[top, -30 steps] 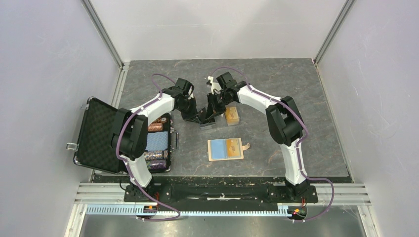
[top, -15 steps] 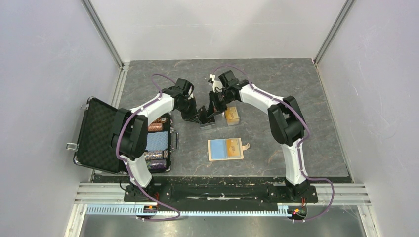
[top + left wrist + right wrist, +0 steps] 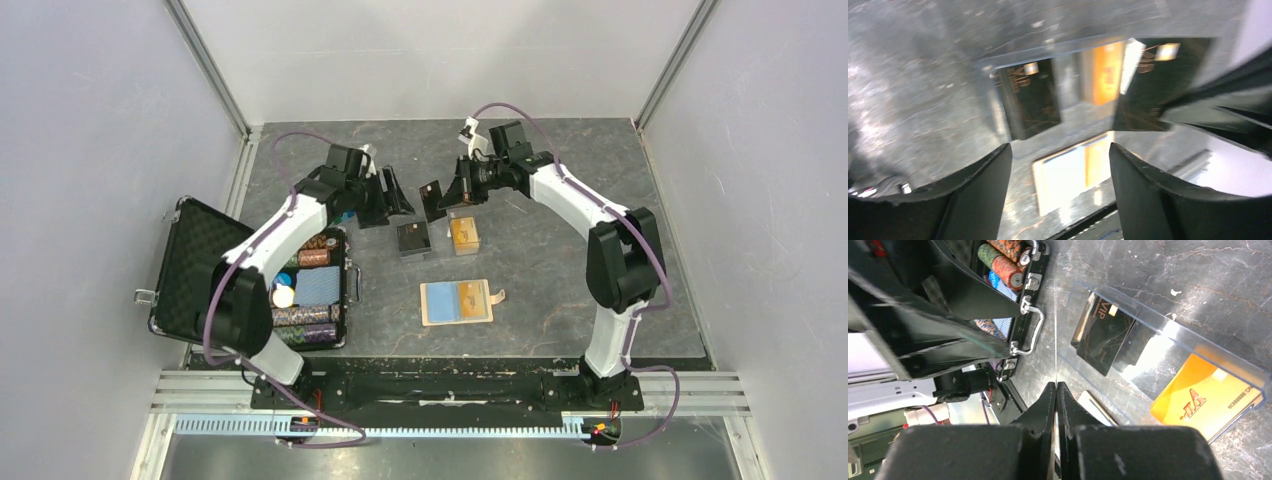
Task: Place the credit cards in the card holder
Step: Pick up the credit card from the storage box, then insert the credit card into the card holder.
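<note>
Dark card (image 3: 432,200) held up
Clamped in right jaws, left jaws wide; should be slid flat into wallet (image 3: 457,302).

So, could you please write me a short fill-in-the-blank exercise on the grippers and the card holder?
1. The right gripper is shut on a thin ____.
2. The left gripper is ____ and holds nothing.
3. The card holder lies unfolded, its ____ inside facing up.
Missing words: card; open; light-blue.
</note>
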